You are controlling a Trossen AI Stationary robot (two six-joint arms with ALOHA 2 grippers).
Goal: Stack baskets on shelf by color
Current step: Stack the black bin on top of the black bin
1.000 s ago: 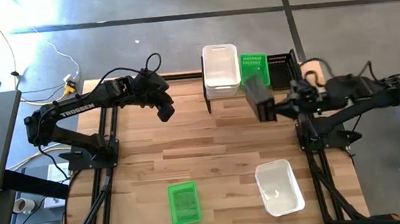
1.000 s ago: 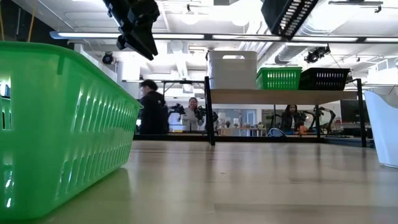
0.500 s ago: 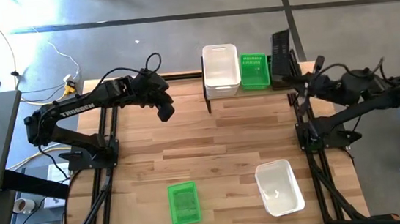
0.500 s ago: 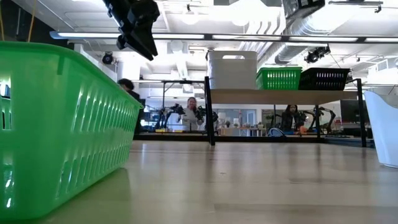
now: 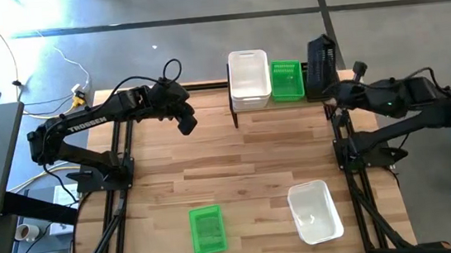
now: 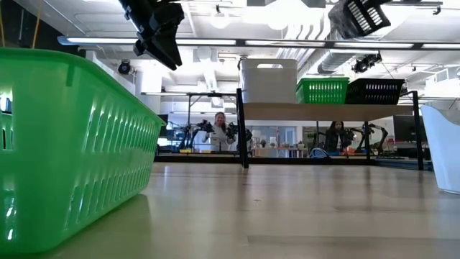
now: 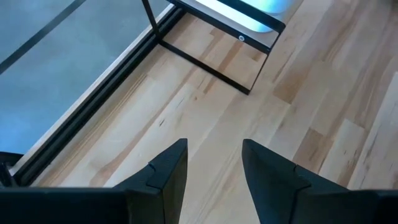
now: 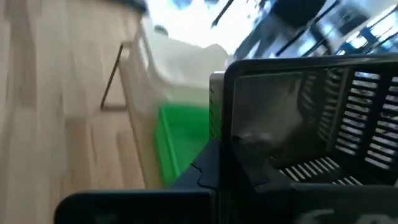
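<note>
Counter [image 5: 245, 158] holds two loose baskets at the near edge: green basket [image 5: 206, 230] left of centre, white basket [image 5: 314, 211] to its right, well apart.

Left gripper [image 5: 185, 124] hangs above the counter's far-left area, left of the shelf [image 5: 237, 109], touching nothing. Left wrist view shows its fingers [image 7: 168, 171] spread apart with bare wood between them and a shelf leg ahead. Low view puts it high up, at the picture's top left [image 6: 159, 36].

Shelf stands at the counter's far edge, centre-right. On it, left to right: white stack [image 5: 248, 79], green shelf basket [image 5: 287, 80], then black shelf basket [image 6: 374, 91], touching or nearly so. High view mostly hides the black one under the held basket.

Right gripper [image 5: 340, 92] is at the shelf's right end, fingers closed on a held black basket [image 5: 321, 61]. That basket is tipped on edge, well above the shelf and over the black shelf basket; low view shows it tilted near the top [image 6: 359, 16], clear of everything below. Right wrist view shows its mesh wall filling the space ahead [image 8: 311, 130], with green and white baskets beyond.

People show in the room behind; one is visible under the shelf, far off [image 6: 220, 132].
</note>
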